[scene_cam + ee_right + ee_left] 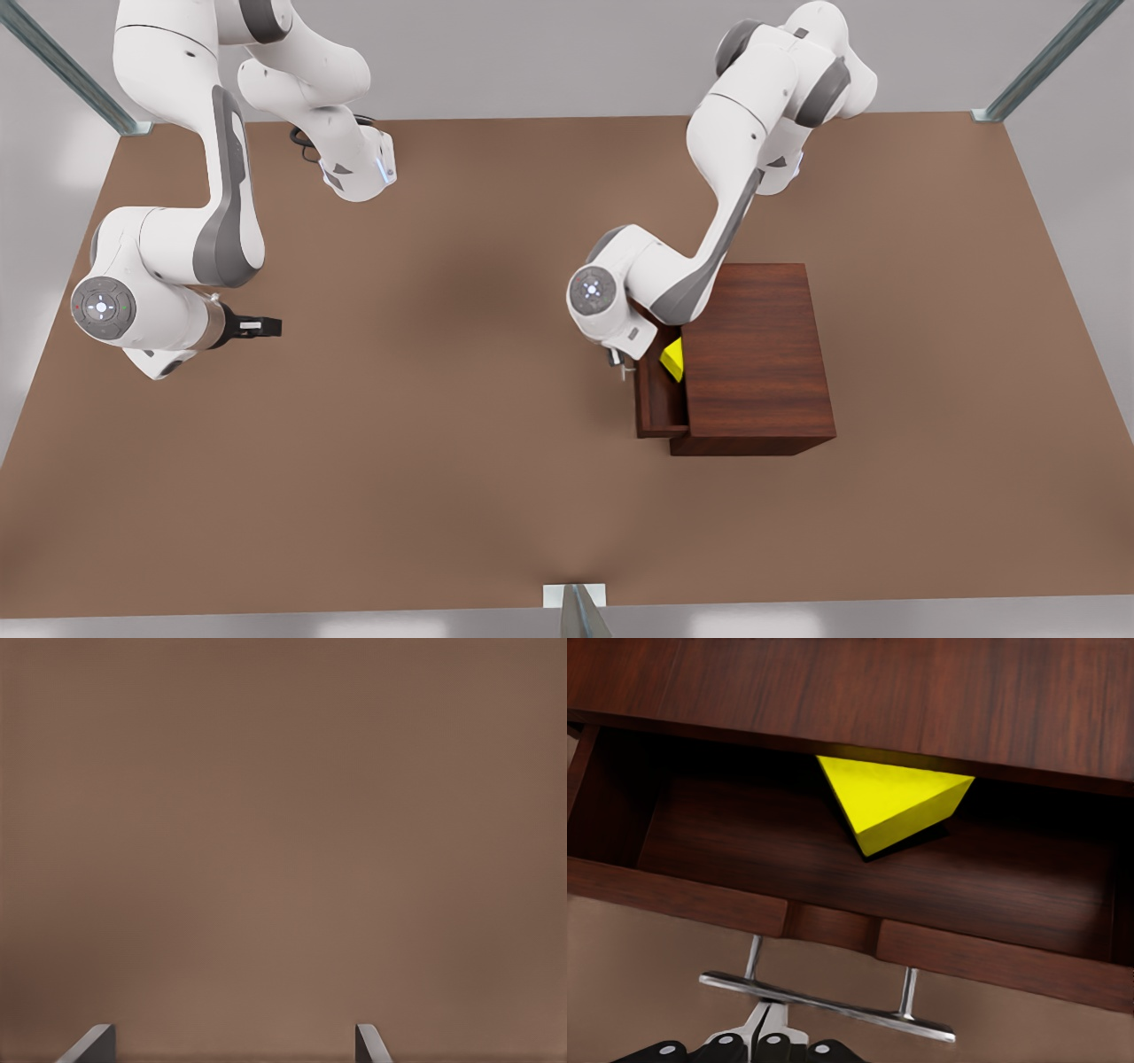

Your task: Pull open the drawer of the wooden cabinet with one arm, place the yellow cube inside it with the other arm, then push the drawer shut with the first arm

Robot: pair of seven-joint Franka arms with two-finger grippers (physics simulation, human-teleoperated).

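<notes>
The wooden cabinet [762,354] stands on the table at the front view's right. Its drawer [660,412] is pulled partly out toward the front view's left. The yellow cube [673,358] lies inside the drawer [833,877], half under the cabinet's top; in the left wrist view the yellow cube [890,802] rests tilted on the drawer floor. My left gripper [625,361] is at the drawer's silver handle [833,1005], fingers [769,1028] shut together and touching the bar. My right gripper [266,327] waits at the front view's left, over bare table, open with its fingertips [368,1043] apart and nothing between them.
The brown table [443,399] stretches wide between the two arms and in front of the cabinet. Metal frame posts [576,611] stand at the table's edges and corners.
</notes>
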